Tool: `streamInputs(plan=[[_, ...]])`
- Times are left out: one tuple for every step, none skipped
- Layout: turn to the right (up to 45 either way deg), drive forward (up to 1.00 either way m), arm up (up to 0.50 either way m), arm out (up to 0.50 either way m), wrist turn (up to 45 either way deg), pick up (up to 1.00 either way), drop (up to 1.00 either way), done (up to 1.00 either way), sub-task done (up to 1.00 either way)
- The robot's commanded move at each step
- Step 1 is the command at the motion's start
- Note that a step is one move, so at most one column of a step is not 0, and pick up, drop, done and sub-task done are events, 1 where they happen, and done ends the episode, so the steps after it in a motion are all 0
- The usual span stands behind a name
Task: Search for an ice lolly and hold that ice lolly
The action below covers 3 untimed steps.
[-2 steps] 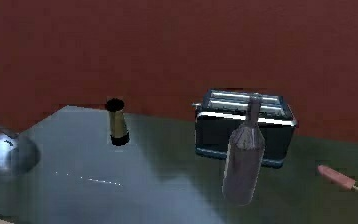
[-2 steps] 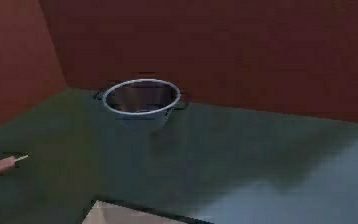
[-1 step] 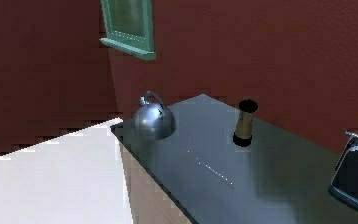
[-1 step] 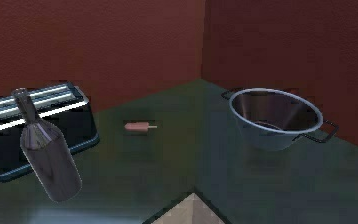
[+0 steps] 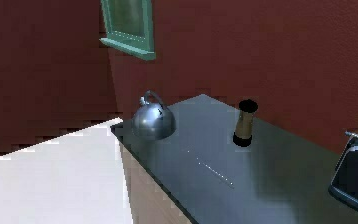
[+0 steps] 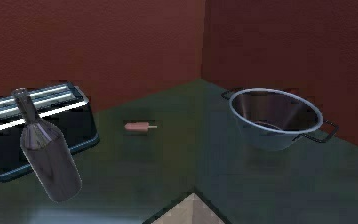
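A small pink ice lolly (image 6: 138, 127) with a short stick lies flat on the dark green countertop (image 6: 187, 150), between a toaster and a metal bowl in the arm side view.
A dark toaster (image 6: 42, 125) stands at the arm side view's left with a dark glass bottle (image 6: 49, 155) in front of it. A steel bowl with handles (image 6: 277, 117) sits at the right. In the forward view a shiny kettle (image 5: 151, 118) and a dark pepper mill (image 5: 245, 123) stand on the counter (image 5: 217, 165), below a green-framed window (image 5: 129, 25) in a dark red wall.
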Motion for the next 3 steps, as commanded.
streamInputs(plan=[[0.0,0.0,0.38,0.0,0.0,0.0,0.0,0.0,0.0],[0.0,0.0,0.0,0.4,0.0,0.0,0.0,0.0,0.0],[0.0,0.0,0.0,0.0,45.0,0.0,0.0,0.0,0.0]])
